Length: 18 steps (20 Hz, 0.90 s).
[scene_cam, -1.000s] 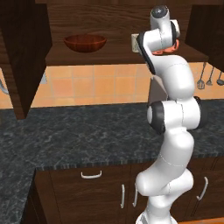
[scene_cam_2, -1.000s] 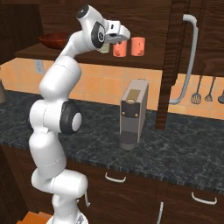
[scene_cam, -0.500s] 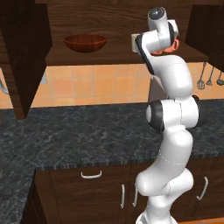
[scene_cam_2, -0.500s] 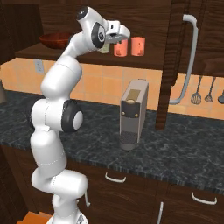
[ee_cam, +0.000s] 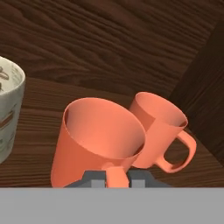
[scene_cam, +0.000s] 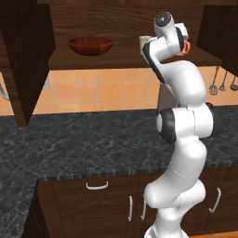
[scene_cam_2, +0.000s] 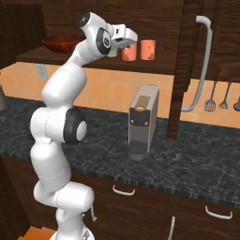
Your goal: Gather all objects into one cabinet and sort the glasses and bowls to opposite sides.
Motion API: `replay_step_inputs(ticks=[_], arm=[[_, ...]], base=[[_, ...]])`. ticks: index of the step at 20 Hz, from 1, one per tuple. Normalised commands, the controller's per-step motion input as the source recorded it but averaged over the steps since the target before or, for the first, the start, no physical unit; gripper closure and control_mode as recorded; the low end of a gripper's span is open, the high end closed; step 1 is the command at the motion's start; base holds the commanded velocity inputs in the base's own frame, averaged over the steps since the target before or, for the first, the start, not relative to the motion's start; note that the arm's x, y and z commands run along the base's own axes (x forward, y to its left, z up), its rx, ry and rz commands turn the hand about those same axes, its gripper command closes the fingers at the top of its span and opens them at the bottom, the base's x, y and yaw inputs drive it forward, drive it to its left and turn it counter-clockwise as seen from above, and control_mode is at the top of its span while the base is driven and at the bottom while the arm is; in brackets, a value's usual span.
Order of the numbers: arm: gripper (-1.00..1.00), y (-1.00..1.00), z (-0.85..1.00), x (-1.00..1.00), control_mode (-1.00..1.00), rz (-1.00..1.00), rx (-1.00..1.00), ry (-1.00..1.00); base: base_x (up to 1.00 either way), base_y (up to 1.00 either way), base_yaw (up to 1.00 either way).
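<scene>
My pincer (ee_cam: 118,178) pinches the handle of a red-orange mug (ee_cam: 96,140) in the dark wooden cabinet (ee_cam: 109,52), a second handled orange mug (ee_cam: 159,129) touching behind-right, a cream patterned tumbler (ee_cam: 8,113) left.

My arm (scene_cam: 186,125) is glossy white, built of rounded, bulbous segments with dark grey bands and discs at the joints. A dark round cap with a pale centre tops the upper joint, upper middle of the left base frame.
</scene>
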Motion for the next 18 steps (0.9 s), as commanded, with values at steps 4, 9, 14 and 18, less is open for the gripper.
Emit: replay_step_inputs(ticks=[4,9,14,18], arm=[[-1.0,0.0,-0.49,0.13,-1.0,0.0,-0.02,-0.03],[-1.0,-0.04,-0.4,0.15,-1.0,0.0,0.0,0.0],[-1.0,0.04,-0.02,-0.14,-1.0,0.0,-0.01,-0.03],[-1.0,0.16,0.04,-0.46,-1.0,0.01,-0.04,-0.08]], base=[[0.0,0.0,0.0],[0.0,0.0,0.0],[0.0,0.0,0.0],[0.0,0.0,0.0]])
